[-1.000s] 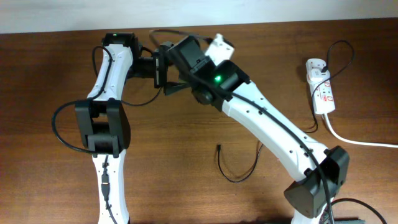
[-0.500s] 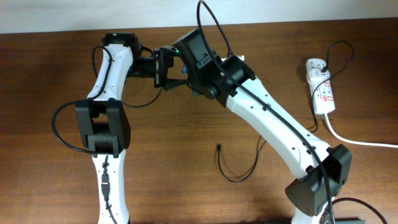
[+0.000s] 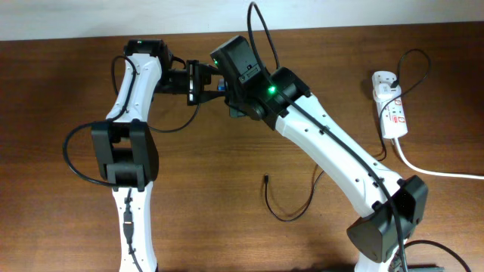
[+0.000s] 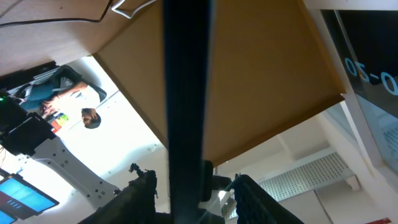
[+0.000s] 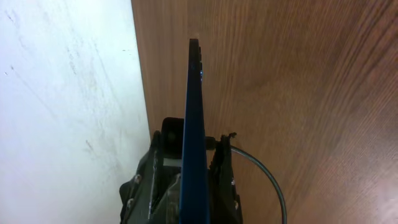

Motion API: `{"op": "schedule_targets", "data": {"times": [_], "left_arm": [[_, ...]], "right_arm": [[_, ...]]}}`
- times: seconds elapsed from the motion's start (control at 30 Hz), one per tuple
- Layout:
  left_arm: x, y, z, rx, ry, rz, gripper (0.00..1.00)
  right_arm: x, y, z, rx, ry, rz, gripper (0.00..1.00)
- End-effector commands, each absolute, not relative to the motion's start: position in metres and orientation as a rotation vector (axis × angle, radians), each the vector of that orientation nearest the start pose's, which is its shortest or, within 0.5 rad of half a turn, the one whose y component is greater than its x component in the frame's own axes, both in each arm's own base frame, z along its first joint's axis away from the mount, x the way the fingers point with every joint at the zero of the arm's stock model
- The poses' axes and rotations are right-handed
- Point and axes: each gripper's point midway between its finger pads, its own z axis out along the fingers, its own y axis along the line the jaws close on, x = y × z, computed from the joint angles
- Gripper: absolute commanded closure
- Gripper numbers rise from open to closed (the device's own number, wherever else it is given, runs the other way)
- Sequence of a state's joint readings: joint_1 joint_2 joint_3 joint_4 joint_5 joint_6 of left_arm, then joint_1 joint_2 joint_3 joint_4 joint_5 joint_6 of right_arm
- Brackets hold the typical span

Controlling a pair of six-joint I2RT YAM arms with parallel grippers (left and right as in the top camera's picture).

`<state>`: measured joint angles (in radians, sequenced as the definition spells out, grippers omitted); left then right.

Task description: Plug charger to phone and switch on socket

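Observation:
The phone (image 5: 194,81) shows edge-on as a thin blue slab, with my right gripper (image 5: 194,134) shut on its lower part. In the left wrist view the same phone (image 4: 186,93) is a dark vertical bar between my left gripper's (image 4: 194,177) fingers, with slivers of light on both sides of it. From overhead, both grippers meet at the table's far side, where only a bluish bit of phone (image 3: 221,86) peeks out. The charger (image 3: 287,205), a thin black cable, lies looped on the table in the middle; its plug tip (image 3: 266,179) is free. The socket (image 3: 391,106) lies at the far right.
A white adapter (image 3: 384,81) sits in the socket's far end, and a thick white cord (image 3: 431,171) runs off to the right edge. A white wall (image 5: 68,93) rises right behind the table's back edge. Robot cables loop beside both arm bases.
My right arm has rolled its wrist and brought the phone between the left gripper's fingers. The left jaws have narrowed around it.

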<state>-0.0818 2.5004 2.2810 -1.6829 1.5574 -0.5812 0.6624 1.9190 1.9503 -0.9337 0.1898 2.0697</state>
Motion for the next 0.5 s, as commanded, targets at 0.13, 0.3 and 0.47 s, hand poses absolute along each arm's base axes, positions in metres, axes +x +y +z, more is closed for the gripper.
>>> {"op": "schedule_targets", "data": {"times": [0.13, 0.3, 0.47], "left_arm": [[0.4467, -0.2075, 0.2076, 0.747, -1.683, 1.625, 0.74], [0.4467, -0.2075, 0.2076, 0.747, -1.683, 1.625, 0.95], [0.4466, -0.2075, 0.2073, 0.746, -1.685, 1.624, 1.0]], "right_arm": [[0.4144, 0.2908, 0.253, 1.809, 2.001, 0.931, 0.96], [0.4138, 0.2903, 0.2524, 1.806, 2.006, 0.925, 0.96], [0.4207, 0.293, 0.2592, 1.508, 2.129, 0.893, 0.5]]}}
